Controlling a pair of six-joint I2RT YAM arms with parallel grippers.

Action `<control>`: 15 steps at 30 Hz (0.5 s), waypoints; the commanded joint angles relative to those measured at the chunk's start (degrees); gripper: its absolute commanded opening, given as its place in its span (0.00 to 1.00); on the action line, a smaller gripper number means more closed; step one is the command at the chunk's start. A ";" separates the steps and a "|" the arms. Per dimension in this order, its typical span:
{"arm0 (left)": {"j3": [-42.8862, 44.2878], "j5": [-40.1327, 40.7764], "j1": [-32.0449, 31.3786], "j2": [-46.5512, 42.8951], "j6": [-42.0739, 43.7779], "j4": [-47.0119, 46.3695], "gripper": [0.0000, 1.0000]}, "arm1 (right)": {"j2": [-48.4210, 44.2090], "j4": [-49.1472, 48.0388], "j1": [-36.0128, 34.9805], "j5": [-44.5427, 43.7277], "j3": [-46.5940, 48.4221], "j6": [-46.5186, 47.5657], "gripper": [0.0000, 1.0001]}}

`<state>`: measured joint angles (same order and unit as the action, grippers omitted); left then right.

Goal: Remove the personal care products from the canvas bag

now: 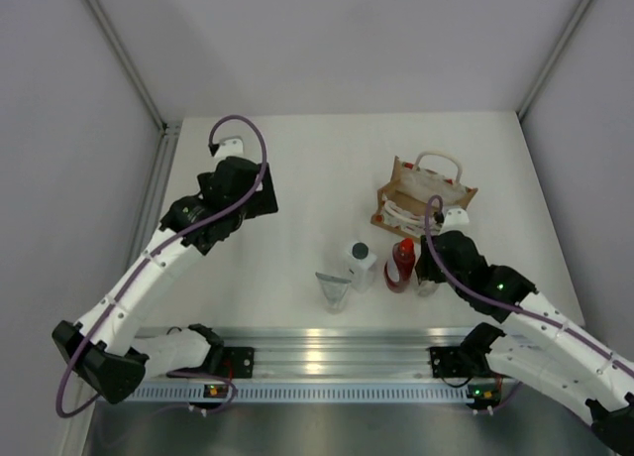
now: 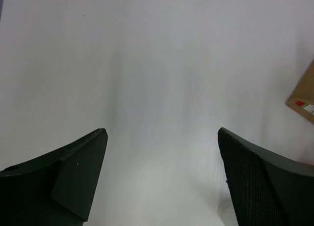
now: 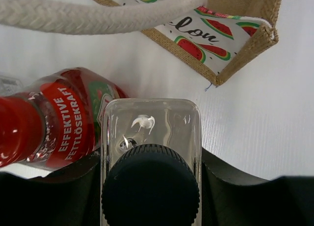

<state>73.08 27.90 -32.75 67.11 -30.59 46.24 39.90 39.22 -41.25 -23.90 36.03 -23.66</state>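
Observation:
The tan canvas bag [image 1: 426, 193] with white rope handles lies at the right back; its watermelon print shows in the right wrist view [image 3: 223, 37]. In front of it stand the white bottle with a dark cap [image 1: 360, 263], the red bottle [image 1: 401, 263] and the grey pouch [image 1: 334, 289]. My right gripper [image 1: 433, 270] is shut on the clear bottle [image 3: 151, 132], whose dark ribbed cap faces the camera, right beside the red bottle [image 3: 54, 123]. My left gripper [image 1: 240, 193] is open and empty over bare table [image 2: 162, 177], far left of the bag.
A bag handle [image 3: 98, 14] stretches across the top of the right wrist view. A corner of the bag [image 2: 301, 96] shows at the right edge of the left wrist view. Grey walls enclose the table on three sides.

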 commanded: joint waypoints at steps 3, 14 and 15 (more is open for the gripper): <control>-4.34 2.68 -0.29 -5.41 3.96 1.14 0.98 | 0.35 -11.27 -1.37 -5.98 -0.08 -3.94 0.00; -9.36 7.08 -0.38 -7.35 2.20 -0.71 0.98 | 2.29 -11.89 -2.60 -6.42 -2.98 -7.01 0.44; -9.44 7.08 -0.30 -7.35 2.11 -0.71 0.98 | 2.37 -11.89 -2.95 -6.42 -2.90 -7.10 0.53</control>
<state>63.86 32.80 -32.99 59.92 -28.58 46.87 42.61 34.65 -42.46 -27.94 32.23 -28.73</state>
